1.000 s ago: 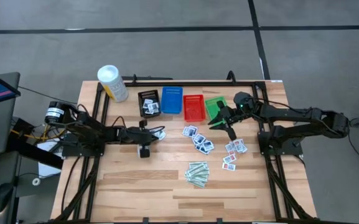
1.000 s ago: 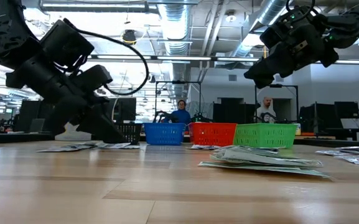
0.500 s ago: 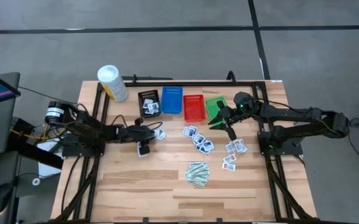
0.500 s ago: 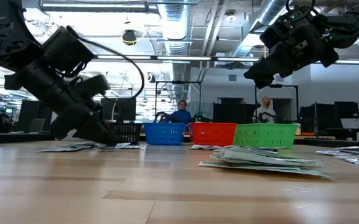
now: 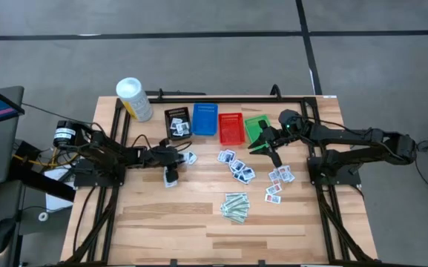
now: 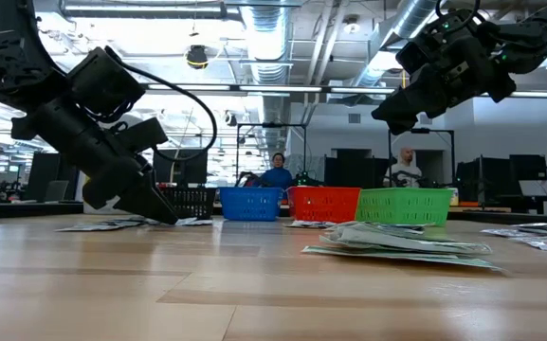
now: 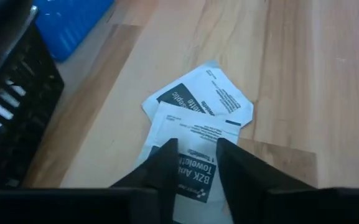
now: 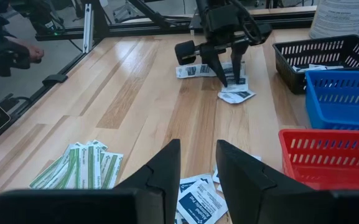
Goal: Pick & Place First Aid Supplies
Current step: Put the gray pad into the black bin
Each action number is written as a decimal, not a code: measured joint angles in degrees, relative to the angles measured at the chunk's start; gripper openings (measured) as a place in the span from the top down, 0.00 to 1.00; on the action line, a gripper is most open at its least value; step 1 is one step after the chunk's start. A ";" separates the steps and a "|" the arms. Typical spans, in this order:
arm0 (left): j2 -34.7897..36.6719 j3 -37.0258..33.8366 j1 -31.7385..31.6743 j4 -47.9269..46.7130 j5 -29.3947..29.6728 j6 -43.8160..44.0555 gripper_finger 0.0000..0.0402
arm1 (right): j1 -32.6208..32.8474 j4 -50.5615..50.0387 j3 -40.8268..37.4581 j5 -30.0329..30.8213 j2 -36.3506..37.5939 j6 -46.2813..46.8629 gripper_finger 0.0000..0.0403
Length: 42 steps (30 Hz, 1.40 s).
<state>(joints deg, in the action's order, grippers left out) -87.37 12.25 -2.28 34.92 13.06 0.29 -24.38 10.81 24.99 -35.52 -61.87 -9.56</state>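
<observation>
Two white packets (image 7: 199, 118) with dark print lay overlapped on the wooden table (image 5: 162, 222), just in front of the black basket (image 5: 177, 122) and beside the blue basket (image 5: 205, 119). The upper one lay flat, its long axis running away from the left gripper (image 7: 191, 163) toward the far packet, which was skewed at an angle beneath it. The left gripper's two fingers (image 7: 167, 168) stood a little apart, straddling the near end of the upper packet, tips down on or just above it; whether they actually pinched it I could not tell. That arm reached in low from the left edge of the table, wrist tilted steeply down so the gripper pointed at the wood.

Further right, more white packets (image 5: 235, 165) lay scattered in a loose line across the middle, another few (image 5: 279, 178) sat near the right arm's base, and a fan of pale-green strips (image 5: 236, 207) lay nearer the front edge, their long sides roughly parallel.

The right gripper (image 5: 264, 142) hung above the table in front of the green basket (image 5: 254, 126), next to the red basket (image 5: 231, 127), fingers parted and nothing between them. A white tub (image 5: 133, 99) with a yellow label stood at the back left corner.
</observation>
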 joint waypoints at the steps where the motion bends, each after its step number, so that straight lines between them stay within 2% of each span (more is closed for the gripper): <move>1: -0.02 0.00 0.01 -0.02 -0.25 -0.02 0.79 | 0.00 0.00 0.00 0.00 0.00 0.02 0.76; 8: -0.02 0.00 0.02 -0.11 -0.69 -0.02 0.97 | 0.00 0.00 0.00 0.01 0.00 0.02 0.76; 18: -0.13 -0.10 0.04 0.70 -1.27 -0.02 0.98 | -0.01 0.00 0.00 0.02 0.00 0.04 0.76; 23: -0.17 -0.15 0.08 1.80 -1.53 -0.02 0.92 | -0.02 0.00 0.00 0.02 0.02 0.07 0.76; 32: -0.22 -0.17 0.46 2.46 -1.49 -0.15 0.69 | 0.00 0.00 0.00 0.02 0.00 0.11 0.76; 37: -0.24 -0.20 1.88 5.58 -1.40 -5.08 0.62 | 0.00 0.00 0.00 0.02 0.00 0.10 0.76; 42: -0.24 -0.20 2.29 8.00 0.07 -10.67 0.59 | -0.01 0.00 0.00 0.02 0.01 0.11 0.76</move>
<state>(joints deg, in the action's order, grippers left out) -87.61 12.05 0.01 42.92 13.13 -10.38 -24.39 10.81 24.99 -35.51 -61.86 -9.45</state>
